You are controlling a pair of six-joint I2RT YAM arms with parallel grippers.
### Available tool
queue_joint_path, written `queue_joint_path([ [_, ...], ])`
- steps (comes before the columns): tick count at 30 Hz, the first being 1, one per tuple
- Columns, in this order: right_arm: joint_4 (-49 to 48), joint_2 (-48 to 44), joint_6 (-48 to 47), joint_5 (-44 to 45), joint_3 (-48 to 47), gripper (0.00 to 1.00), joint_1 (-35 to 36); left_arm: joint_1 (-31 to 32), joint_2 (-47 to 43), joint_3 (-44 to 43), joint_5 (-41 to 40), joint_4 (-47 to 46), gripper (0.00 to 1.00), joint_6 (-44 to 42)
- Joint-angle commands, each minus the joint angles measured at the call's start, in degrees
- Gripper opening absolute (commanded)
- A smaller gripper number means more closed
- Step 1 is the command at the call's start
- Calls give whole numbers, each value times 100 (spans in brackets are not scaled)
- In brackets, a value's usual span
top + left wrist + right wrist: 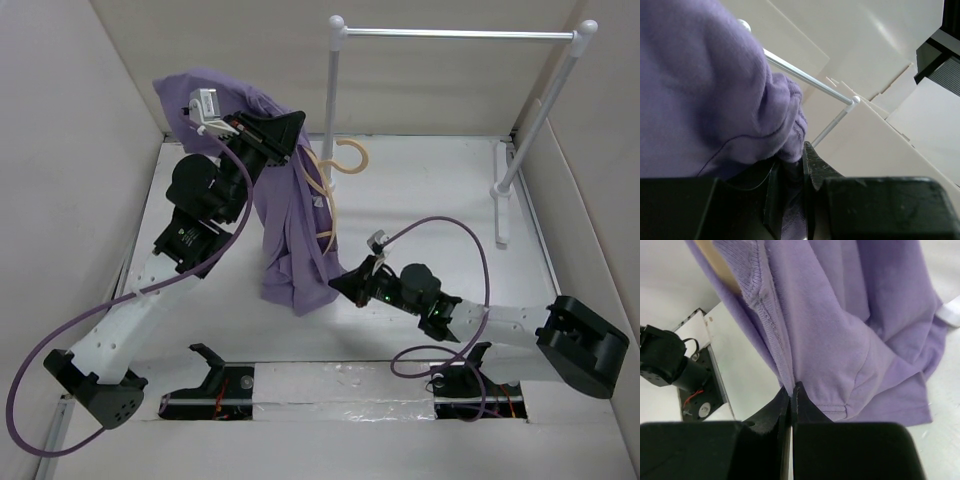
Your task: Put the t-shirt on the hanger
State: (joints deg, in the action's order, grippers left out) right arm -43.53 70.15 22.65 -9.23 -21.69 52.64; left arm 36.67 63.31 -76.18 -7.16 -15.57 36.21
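Left arm: raised high at the back left, so that the cloth hangs free of the desk (430, 200) and not in a heap.
Left gripper (288, 130): its fingers (812, 167) are narrow, pinched on a bunched fold at the top of the t-shirt (290, 230).
T-shirt: purple. It hangs from the left grip in a long drape whose lower end is down near the desk at the middle. Judged from the drape, one grip carries the weight and the other steers an edge.
Hanger (345, 160): pale beige, just right of the drape at its upper part. Its hook shows clear and one curved shoulder runs down against the cloth. I cannot tell from above how far it sits inside the garment.
Right gripper (342, 283): low, at the bottom right of the drape. Its fingers (799, 397) are pressed together on a ribbed, stitched edge, probably to hold an opening taut for the hanger.
Rack (450, 35): white rail on posts at the back right, its left post close by the left grip.
Views: only the top view shows the hook and both arms together. The left wrist view shows the pinched fold and the rail behind it. The right wrist view shows the seam in the grip and a beige patch behind the cloth, perhaps the hanger.
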Motion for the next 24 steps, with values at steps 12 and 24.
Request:
queue_joint_path([
  [12, 98, 1158, 1083, 1054, 517, 0, 1669, -54, -56, -310, -435, -2415, 0, 133],
  [24, 1428, 810, 1277, 870, -343, 0, 3208, -54, 41, 331, -682, -2951, 0, 45],
])
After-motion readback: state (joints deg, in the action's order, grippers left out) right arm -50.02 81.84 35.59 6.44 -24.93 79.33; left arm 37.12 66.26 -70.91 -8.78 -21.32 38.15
